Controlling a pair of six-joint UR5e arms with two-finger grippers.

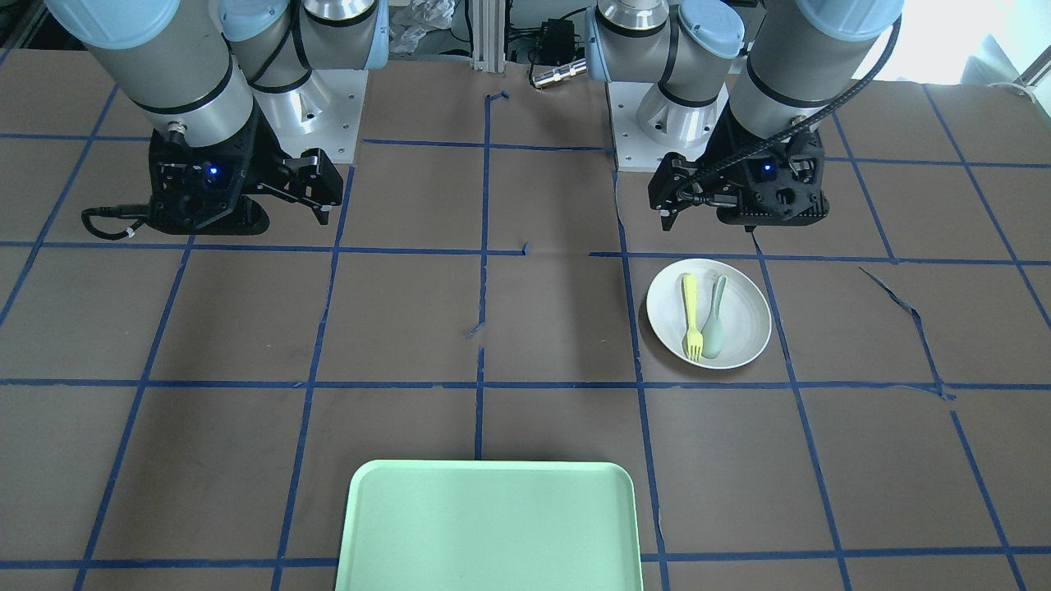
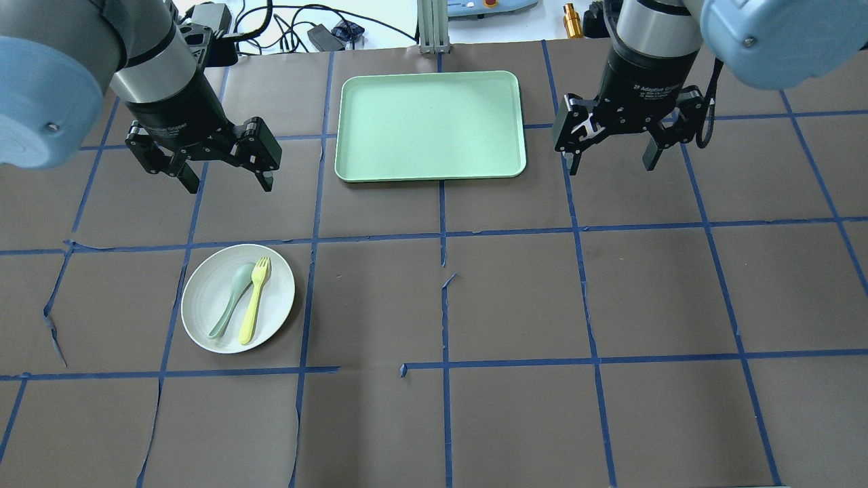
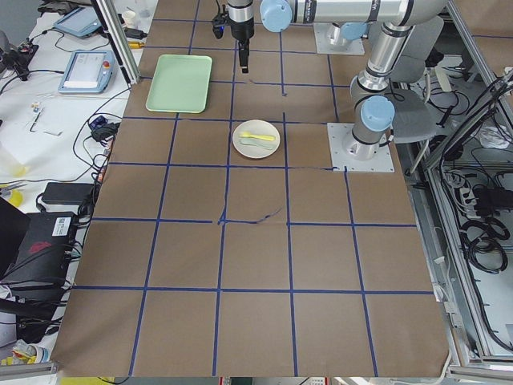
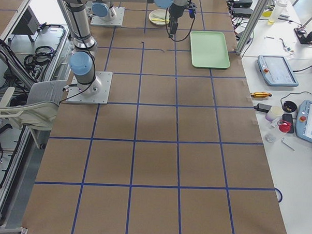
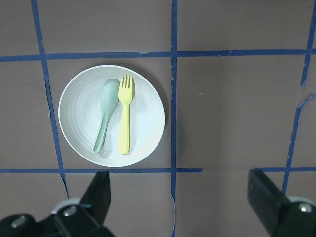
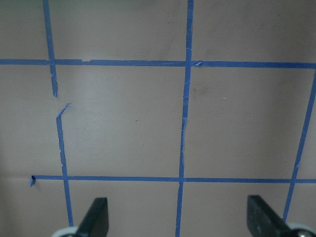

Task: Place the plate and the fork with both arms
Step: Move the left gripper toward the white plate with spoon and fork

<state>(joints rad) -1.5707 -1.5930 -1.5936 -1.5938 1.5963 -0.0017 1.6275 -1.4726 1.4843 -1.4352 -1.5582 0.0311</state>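
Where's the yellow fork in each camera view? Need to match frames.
Front-facing: fork right of centre, on the white plate, left of the spoon.
Overhead: fork lower left, right of the spoon.
Exterior left: fork upper centre.
Exterior right: fork at top edge, tiny.
Left wrist: fork left of centre.
Right wrist: not in view.
Shared landmark: the white plate under it.
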